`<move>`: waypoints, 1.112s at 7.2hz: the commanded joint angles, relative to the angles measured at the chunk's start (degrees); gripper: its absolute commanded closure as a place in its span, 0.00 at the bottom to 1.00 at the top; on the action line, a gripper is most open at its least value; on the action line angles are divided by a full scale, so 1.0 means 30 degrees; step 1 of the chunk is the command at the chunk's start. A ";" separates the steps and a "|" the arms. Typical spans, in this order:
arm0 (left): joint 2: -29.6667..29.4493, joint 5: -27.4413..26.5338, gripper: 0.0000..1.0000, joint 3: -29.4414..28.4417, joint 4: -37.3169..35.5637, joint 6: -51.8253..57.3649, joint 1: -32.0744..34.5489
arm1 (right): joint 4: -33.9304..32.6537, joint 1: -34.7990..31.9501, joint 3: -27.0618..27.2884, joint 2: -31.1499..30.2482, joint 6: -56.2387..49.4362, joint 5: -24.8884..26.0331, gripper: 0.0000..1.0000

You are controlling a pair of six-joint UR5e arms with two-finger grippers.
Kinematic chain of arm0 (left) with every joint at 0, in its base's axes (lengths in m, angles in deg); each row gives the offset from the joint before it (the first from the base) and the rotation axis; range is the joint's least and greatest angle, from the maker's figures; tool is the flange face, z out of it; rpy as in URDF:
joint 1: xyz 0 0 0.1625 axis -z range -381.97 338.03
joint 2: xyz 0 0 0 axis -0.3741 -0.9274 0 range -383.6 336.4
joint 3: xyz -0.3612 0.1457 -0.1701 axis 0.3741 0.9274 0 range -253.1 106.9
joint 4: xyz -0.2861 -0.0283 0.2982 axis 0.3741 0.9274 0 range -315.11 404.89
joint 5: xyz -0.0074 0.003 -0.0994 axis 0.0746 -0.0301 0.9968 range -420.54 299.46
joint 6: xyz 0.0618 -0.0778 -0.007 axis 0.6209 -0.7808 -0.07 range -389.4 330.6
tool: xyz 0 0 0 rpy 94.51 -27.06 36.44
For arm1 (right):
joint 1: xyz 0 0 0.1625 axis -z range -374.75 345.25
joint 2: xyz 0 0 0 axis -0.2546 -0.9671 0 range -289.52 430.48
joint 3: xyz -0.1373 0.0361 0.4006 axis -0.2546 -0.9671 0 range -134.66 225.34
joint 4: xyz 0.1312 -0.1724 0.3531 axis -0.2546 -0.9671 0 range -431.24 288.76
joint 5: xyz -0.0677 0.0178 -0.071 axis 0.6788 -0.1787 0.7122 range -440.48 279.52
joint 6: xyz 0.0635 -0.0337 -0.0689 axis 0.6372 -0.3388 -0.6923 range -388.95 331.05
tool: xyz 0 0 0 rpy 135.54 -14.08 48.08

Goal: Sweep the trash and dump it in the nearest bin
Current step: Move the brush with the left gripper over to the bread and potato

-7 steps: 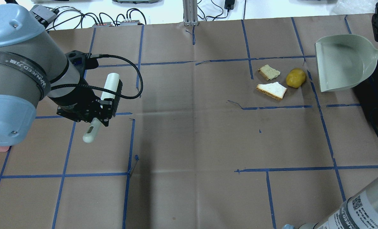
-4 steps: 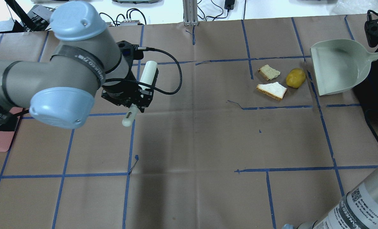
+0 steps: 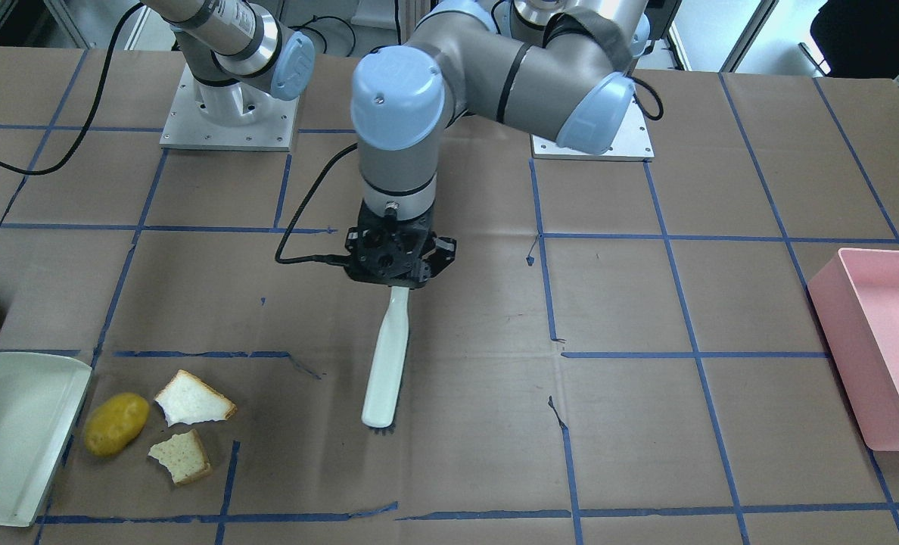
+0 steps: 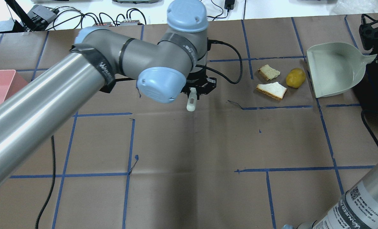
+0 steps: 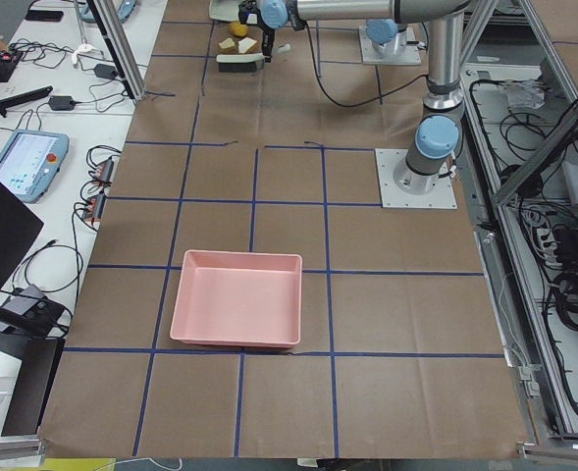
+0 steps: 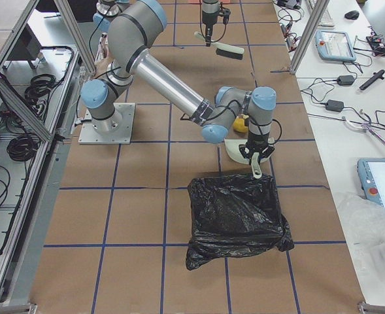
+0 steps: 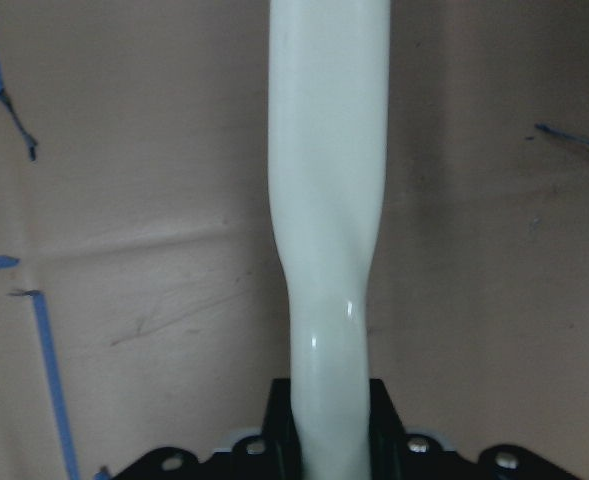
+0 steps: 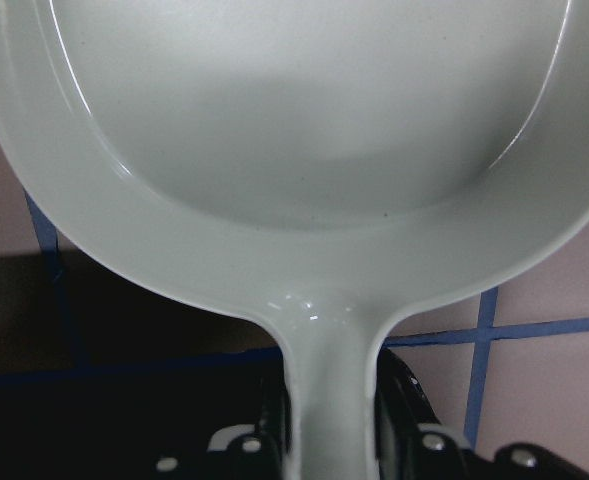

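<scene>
The left tool point(image 3: 398, 281) is clamped on the handle of the white brush point(image 3: 386, 363), well short of the trash. The right tool point(image 8: 329, 445) is closed on the handle of the dustpan point(image 3: 10, 439), its open lip just beside the potato point(image 3: 116, 434), with the larger bread piece point(image 3: 192, 399) and the smaller bread piece point(image 3: 181, 456) on the surface on the brush's side. I reckon the brush should touch down behind the bread, bristles low, then push slowly straight at the lip so the potato rolls in, not past.
</scene>
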 commanded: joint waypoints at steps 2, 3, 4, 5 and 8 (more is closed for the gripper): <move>-0.4211 0.0996 1.00 -0.4431 -0.0889 -0.3985 0.2205 | 0.0126 -0.0079 0.0030 0.0236 -0.1022 -0.0888 1.00; -0.5033 0.0939 1.00 -0.5196 -0.1419 -0.5325 0.2615 | 0.0243 -0.0079 0.0059 0.0207 -0.1202 -0.0923 1.00; -0.5941 0.0881 1.00 -0.6219 -0.1424 -0.6209 0.2967 | 0.0273 -0.0137 0.0059 0.0207 -0.1523 -0.0952 1.00; -0.6762 0.0793 1.00 -0.7071 -0.1424 -0.6392 0.3261 | 0.0302 -0.0311 0.0088 0.0207 -0.1527 -0.0952 1.00; -0.8320 -0.0341 1.00 -0.8426 -0.1425 -0.7362 0.3614 | 0.0273 -0.0665 0.0088 0.0236 -0.1527 -0.0894 1.00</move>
